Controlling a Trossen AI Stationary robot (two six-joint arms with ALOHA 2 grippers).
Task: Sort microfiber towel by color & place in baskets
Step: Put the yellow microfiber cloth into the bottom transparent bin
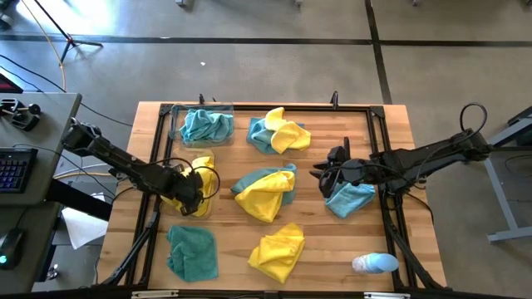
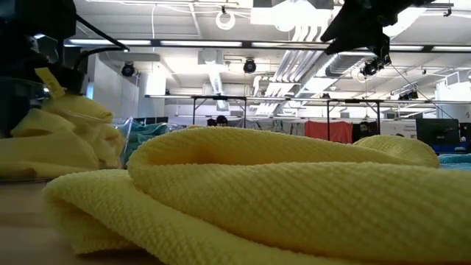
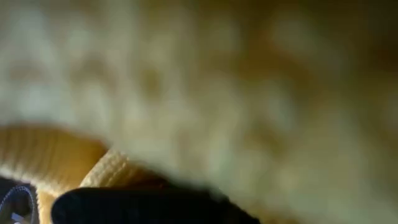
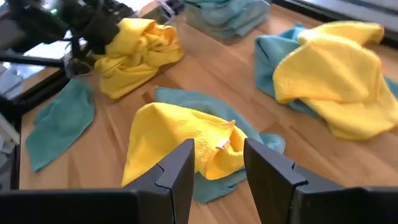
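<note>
Left wrist view: all blur, yellow towel point(image 3: 205, 81) pressed against lens. Low view: near yellow towel point(image 2: 280, 199) blocks tabletop; left basket walls indistinct.

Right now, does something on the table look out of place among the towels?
Yes. A small pale-blue-and-white rounded object lies near the table's front right corner; it is neither a towel nor a basket.

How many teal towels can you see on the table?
5 teal towels: one in the far-left basket, one just right of it, one mid-table, one by the right gripper, one at the near-left corner. More may be hidden.
</note>
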